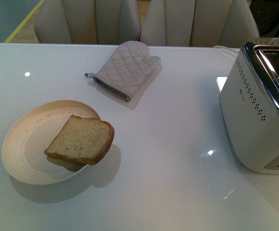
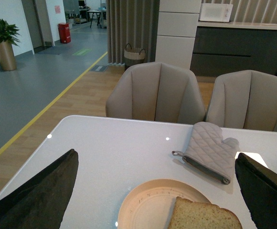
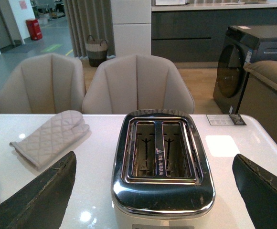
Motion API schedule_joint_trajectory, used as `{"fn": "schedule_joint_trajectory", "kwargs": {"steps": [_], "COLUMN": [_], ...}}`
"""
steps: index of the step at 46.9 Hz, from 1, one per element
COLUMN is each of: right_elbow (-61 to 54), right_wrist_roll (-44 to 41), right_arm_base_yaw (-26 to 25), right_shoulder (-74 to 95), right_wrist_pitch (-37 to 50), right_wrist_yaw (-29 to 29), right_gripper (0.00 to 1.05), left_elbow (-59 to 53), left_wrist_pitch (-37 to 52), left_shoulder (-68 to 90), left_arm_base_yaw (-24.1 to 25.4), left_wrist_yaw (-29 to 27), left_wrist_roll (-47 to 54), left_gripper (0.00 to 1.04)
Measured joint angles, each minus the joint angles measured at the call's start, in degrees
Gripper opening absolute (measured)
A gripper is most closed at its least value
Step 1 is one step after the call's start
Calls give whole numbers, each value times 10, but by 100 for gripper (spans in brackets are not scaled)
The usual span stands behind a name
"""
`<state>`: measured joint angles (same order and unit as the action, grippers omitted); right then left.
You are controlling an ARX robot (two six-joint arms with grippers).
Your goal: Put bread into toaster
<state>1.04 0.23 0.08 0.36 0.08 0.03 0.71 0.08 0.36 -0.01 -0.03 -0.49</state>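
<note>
The bread [image 1: 82, 139], a tan speckled slice with a brown crust, lies on the right side of a round cream plate [image 1: 26, 144] at the front left of the white table. It also shows in the left wrist view [image 2: 203, 216]. The silver-white toaster [image 1: 259, 110] stands at the right edge; its two chrome slots are empty in the right wrist view [image 3: 161, 150]. Neither gripper shows in the front view. My left gripper [image 2: 160, 191] is open high and short of the plate [image 2: 148, 205]. My right gripper [image 3: 155, 191] is open high and short of the toaster.
A quilted beige oven mitt [image 1: 125, 67] lies at the back middle of the table, also in the left wrist view [image 2: 210, 150] and the right wrist view [image 3: 50, 136]. Two beige chairs [image 1: 144, 21] stand behind the table.
</note>
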Motion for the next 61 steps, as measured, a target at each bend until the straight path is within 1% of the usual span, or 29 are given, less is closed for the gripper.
{"fn": "schedule_joint_trajectory", "kwargs": {"steps": [21, 23, 26, 27, 30, 32, 33, 34, 37, 43, 47, 51, 54, 61], "right_elbow": [0, 0, 0, 0, 0, 0, 0, 0, 0, 0, 0, 0, 0, 0], "right_wrist_roll": [0, 0, 0, 0, 0, 0, 0, 0, 0, 0, 0, 0, 0, 0], "right_arm_base_yaw": [0, 0, 0, 0, 0, 0, 0, 0, 0, 0, 0, 0, 0, 0], "right_shoulder": [0, 0, 0, 0, -1, -1, -1, 0, -1, -1, -1, -1, -1, -1], "right_wrist_pitch": [0, 0, 0, 0, 0, 0, 0, 0, 0, 0, 0, 0, 0, 0], "right_wrist_yaw": [0, 0, 1, 0, 0, 0, 0, 0, 0, 0, 0, 0, 0, 0], "right_gripper": [96, 96, 96, 96, 96, 96, 96, 96, 96, 96, 96, 96, 96, 96], "left_elbow": [0, 18, 91, 113, 155, 170, 181, 184, 207, 227, 231, 236, 240, 259], "left_wrist_pitch": [-2, -49, -205, -247, -327, -351, -357, -356, -334, -264, -165, -56, -8, 96], "left_shoulder": [1, 22, 124, 159, 229, 258, 282, 289, 338, 425, 554, 686, 742, 888], "left_arm_base_yaw": [0, -8, -35, -39, -46, -47, -47, -46, -35, -6, 19, 31, 33, 35], "left_wrist_yaw": [-2, -29, -87, -89, -84, -73, -63, -60, -42, -16, 3, 15, 30, 42], "left_wrist_roll": [-3, -31, -115, -146, -228, -261, -298, -302, -337, -343, -341, -339, -339, -332], "left_gripper": [98, 98, 98, 98, 98, 98, 98, 98, 98, 98, 98, 98, 98, 98]}}
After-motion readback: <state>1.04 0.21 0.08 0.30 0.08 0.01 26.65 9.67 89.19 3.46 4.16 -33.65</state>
